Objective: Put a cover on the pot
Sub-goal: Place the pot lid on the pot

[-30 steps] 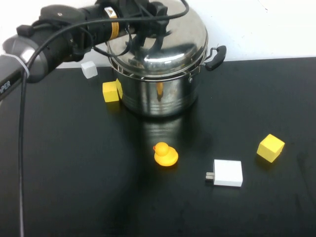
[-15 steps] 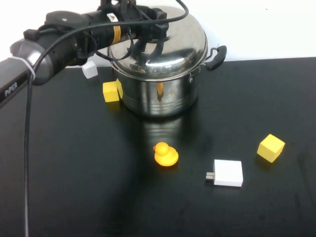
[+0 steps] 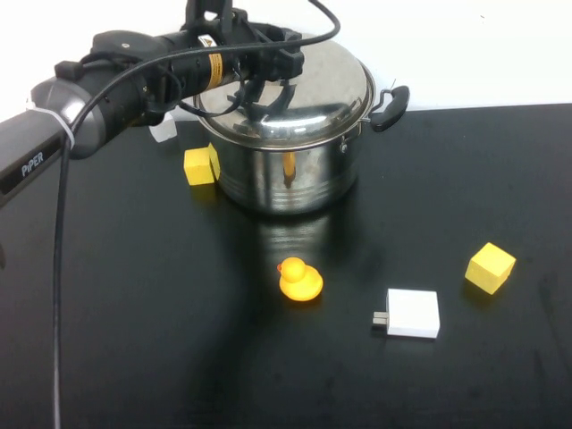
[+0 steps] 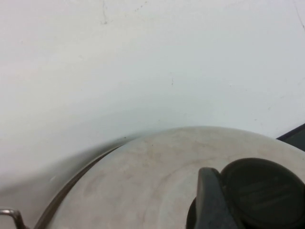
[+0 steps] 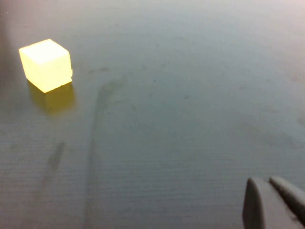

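Taking the pot (image 3: pixel 286 161) as landmark, nearest the camera lies a white adapter (image 3: pixel 413 313), with a yellow duck (image 3: pixel 299 280) on the near side of the pot and a yellow cube (image 3: pixel 490 267) off to the right. A second yellow cube (image 3: pixel 202 165) sits just beside the pot's left flank.

The pot stands upright at the far edge of the black table (image 3: pixel 134 340), its axis vertical, one black handle (image 3: pixel 390 105) pointing right. The domed lid (image 3: pixel 304 94) rests on its rim.

Judgement: rigid polished steel, heavy and slippery; the lid's black knob (image 4: pixel 262 193) is the only sound hold (the dome offers none).

The left gripper (image 3: pixel 268 76) sits over the lid, closed on the knob. The right gripper (image 5: pixel 274 202) hovers over bare table well apart from the pot, its fingers closed together and empty.
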